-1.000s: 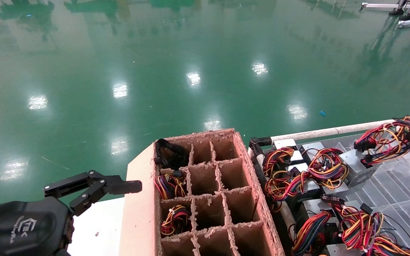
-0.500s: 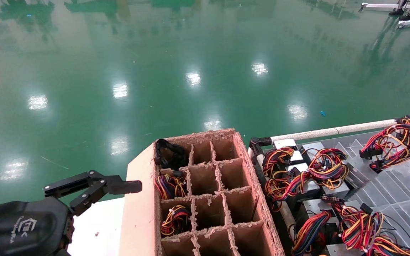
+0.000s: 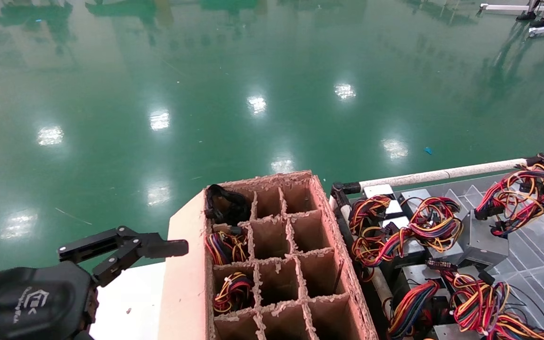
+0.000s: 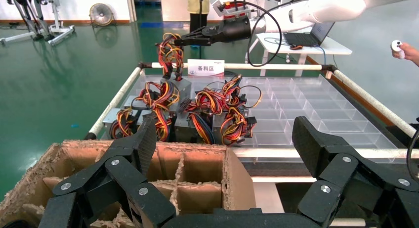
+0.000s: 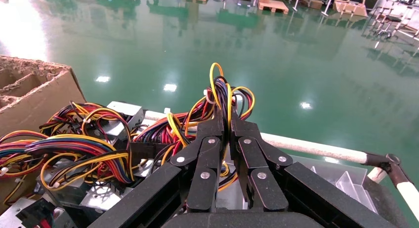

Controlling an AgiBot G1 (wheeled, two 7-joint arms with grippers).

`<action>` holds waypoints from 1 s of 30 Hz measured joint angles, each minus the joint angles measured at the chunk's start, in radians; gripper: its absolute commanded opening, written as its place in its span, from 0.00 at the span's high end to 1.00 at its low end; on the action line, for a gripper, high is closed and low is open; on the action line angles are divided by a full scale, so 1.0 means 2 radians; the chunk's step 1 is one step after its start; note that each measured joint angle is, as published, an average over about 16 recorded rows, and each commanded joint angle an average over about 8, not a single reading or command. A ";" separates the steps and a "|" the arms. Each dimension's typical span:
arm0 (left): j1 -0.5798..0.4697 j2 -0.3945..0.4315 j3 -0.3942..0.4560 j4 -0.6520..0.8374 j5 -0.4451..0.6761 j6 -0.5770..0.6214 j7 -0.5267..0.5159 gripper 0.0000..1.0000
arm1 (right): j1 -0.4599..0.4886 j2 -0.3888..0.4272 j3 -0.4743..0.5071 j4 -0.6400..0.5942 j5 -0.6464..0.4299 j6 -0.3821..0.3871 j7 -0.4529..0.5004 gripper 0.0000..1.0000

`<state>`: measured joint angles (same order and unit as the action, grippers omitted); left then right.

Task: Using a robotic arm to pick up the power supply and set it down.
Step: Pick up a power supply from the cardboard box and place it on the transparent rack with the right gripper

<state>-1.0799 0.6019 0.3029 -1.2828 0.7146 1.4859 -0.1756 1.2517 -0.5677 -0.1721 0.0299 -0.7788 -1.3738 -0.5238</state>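
1. Grey sheet metal and a loop of red, yellow, orange and black wire make up the power supply (image 3: 482,238) hanging at the right of the head view, its boxy case tilted above a clear plastic tray (image 3: 531,264) moulded into ribbed compartments.

2. Black scissor-link fingers of the right gripper (image 5: 226,121) are pinched tight on that wire bundle (image 5: 223,97); the wrist camera shows the strands rising between the two closed fingertips and fanning out above them.

3. In the head view only the wires (image 3: 517,193) and a dark edge of the arm show at the far right, with the metal case dangling below and to the left of the grasp point, just beside the other units.

4. Several identical power supplies (image 3: 409,236) lie heaped at the near-left end of the tray, their coloured cables tangled over one another.

5. A white padded rail (image 3: 437,174) runs along the far edge of the tray.

6. Rough-torn brown cardboard forms a divided carton (image 3: 276,255) left of the tray; three cells in its left column hold wire bundles, and the rest that show look bare.

7. The left gripper (image 3: 125,248) hovers at the near left beside the carton, gripping nothing, its black fingers spread wide apart, as the left wrist camera confirms (image 4: 225,154).

8. A glossy green floor (image 3: 206,94) stretches beyond, mirroring ceiling lights.
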 measured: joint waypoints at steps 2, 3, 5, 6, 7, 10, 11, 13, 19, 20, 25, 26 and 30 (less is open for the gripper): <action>0.000 0.000 0.000 0.000 0.000 0.000 0.000 0.00 | 0.001 0.000 -0.001 0.000 -0.001 -0.002 -0.001 1.00; 0.000 0.000 0.000 0.000 0.000 0.000 0.000 0.00 | 0.001 0.000 -0.002 0.000 -0.002 -0.003 -0.002 1.00; 0.000 0.000 0.000 0.000 0.000 0.000 0.000 0.00 | 0.002 0.001 -0.003 0.001 -0.005 -0.007 -0.004 1.00; 0.000 0.000 0.000 0.000 0.000 0.000 0.000 0.00 | 0.003 0.002 -0.004 0.002 -0.006 -0.009 -0.006 1.00; 0.000 0.000 0.000 0.000 0.000 0.000 0.000 0.00 | 0.003 0.003 -0.005 0.003 -0.008 -0.011 -0.007 1.00; 0.000 0.000 0.000 0.000 0.000 0.000 0.000 0.00 | 0.004 0.007 -0.009 0.006 -0.013 -0.020 -0.012 1.00; 0.000 0.000 0.000 0.000 0.000 0.000 0.000 0.00 | 0.004 0.008 -0.010 0.007 -0.014 -0.023 -0.013 1.00; 0.000 0.000 0.000 0.000 0.000 0.000 0.000 0.00 | 0.005 0.012 -0.012 0.009 -0.017 -0.031 -0.017 1.00; 0.000 0.000 0.000 0.000 0.000 0.000 0.000 0.00 | 0.006 0.027 -0.017 0.010 -0.024 -0.051 -0.029 1.00; 0.000 0.000 0.000 0.000 0.000 0.000 0.000 0.00 | 0.006 0.030 -0.017 0.009 -0.025 -0.053 -0.030 1.00; 0.000 0.000 0.001 0.000 0.000 0.000 0.000 0.00 | 0.007 0.038 -0.018 0.005 -0.026 -0.060 -0.038 1.00; 0.000 0.000 0.001 0.000 0.000 0.000 0.000 0.00 | 0.007 0.040 -0.018 0.004 -0.027 -0.061 -0.039 1.00; 0.000 0.000 0.001 0.000 0.000 0.000 0.000 0.00 | 0.008 0.043 -0.020 0.003 -0.029 -0.063 -0.045 1.00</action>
<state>-1.0803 0.6013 0.3044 -1.2828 0.7136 1.4853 -0.1749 1.2680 -0.4810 -0.2111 0.0356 -0.8368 -1.4995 -0.6138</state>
